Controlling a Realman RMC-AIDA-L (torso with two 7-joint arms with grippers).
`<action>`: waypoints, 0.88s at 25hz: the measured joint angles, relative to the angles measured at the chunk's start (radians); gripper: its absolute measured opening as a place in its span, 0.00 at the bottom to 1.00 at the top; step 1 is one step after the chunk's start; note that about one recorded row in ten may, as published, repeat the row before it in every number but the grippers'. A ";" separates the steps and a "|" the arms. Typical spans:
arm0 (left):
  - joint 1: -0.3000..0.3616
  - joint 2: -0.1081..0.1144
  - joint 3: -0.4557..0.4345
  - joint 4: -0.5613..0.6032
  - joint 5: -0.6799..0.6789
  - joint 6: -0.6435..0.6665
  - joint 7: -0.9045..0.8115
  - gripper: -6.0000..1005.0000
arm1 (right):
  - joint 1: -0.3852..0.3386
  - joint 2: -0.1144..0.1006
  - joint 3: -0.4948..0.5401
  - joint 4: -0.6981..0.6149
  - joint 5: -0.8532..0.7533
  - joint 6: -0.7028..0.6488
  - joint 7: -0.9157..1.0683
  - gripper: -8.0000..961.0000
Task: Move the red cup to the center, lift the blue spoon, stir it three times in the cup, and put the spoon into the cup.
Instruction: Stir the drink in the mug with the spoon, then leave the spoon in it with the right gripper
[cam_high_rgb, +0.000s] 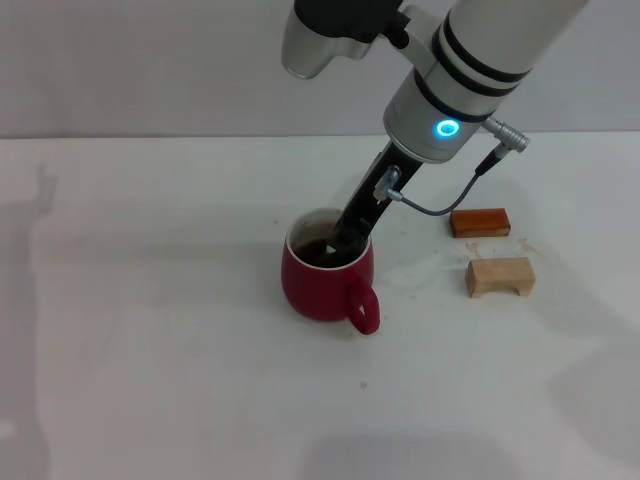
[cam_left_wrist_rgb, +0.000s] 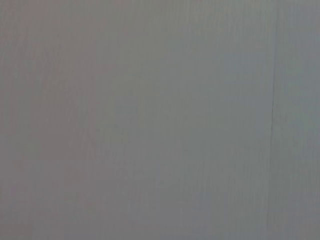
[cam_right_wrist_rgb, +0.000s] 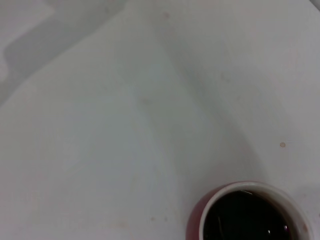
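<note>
Right pincer (cam_high_rgb: 340, 243) tilted into red cup (cam_high_rgb: 322, 283)

No text, label, brand, number or sign can be read in any of the views. The only mark is a small glowing blue ring light (cam_high_rgb: 446, 128) on the wrist of the right arm; it has no letters.
</note>
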 joint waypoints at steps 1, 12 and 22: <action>0.000 0.000 0.000 0.000 0.000 0.001 0.000 0.84 | 0.000 0.000 0.000 0.000 0.000 0.000 0.003 0.17; 0.000 0.000 -0.001 0.000 0.000 0.004 0.000 0.84 | -0.008 0.000 0.002 0.007 0.002 -0.054 0.006 0.25; 0.007 0.000 0.001 0.004 0.000 -0.007 -0.009 0.84 | -0.296 0.006 -0.162 0.355 0.053 -0.380 0.000 0.30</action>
